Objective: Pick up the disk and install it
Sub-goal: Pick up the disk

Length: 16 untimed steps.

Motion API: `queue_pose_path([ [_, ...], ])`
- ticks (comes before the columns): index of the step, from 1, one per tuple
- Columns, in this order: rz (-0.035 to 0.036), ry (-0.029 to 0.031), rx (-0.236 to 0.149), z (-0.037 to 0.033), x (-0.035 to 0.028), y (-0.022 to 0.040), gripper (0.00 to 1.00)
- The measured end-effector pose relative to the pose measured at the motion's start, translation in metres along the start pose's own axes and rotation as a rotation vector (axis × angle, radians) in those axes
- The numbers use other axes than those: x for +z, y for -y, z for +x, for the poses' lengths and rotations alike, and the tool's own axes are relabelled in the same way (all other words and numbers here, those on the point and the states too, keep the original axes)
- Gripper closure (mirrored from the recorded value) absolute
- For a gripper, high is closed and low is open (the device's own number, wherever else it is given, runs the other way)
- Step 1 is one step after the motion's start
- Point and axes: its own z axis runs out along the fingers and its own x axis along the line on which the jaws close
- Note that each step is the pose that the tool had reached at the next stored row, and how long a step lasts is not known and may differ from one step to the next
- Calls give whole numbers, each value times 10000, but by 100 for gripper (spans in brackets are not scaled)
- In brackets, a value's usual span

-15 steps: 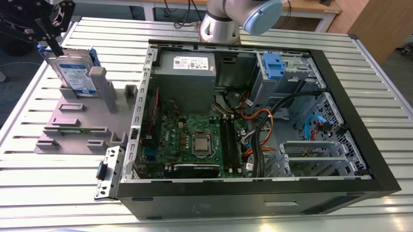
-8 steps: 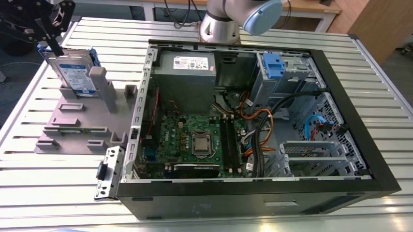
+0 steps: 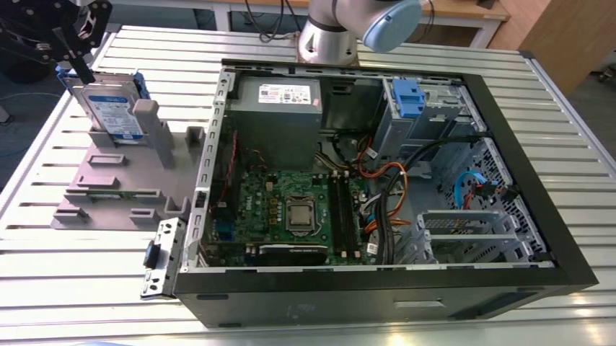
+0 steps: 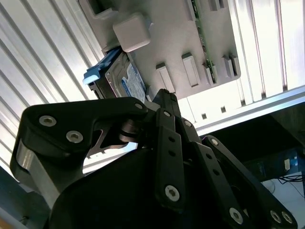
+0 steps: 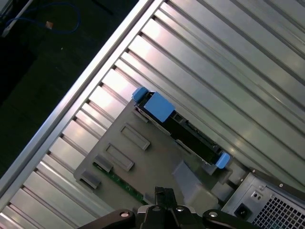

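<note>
In the exterior view your gripper [image 3: 82, 71] hangs in the upper left of the frame, directly above the disk [image 3: 111, 108] and close to its top edge. You cannot tell whether the two touch, nor whether the gripper stands wide or narrow. The disk stands upright on edge at the far end of the grey stand [image 3: 106, 180], with its label toward the camera and its blue bracket along the top. The stand sits on the slatted table [image 3: 58, 252], just beside the open computer case [image 3: 337, 303] at centre and right of the frame. In the first wrist view you see the disk [image 5: 190, 137] edge-on in the stand [image 5: 143, 157], near the gripper [image 5: 163, 193].
</note>
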Motion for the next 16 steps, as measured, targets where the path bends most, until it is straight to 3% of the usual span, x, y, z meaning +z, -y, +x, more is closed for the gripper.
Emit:
queue_pose_path([
  [16, -6, 1, -199, 0, 0, 0, 89],
])
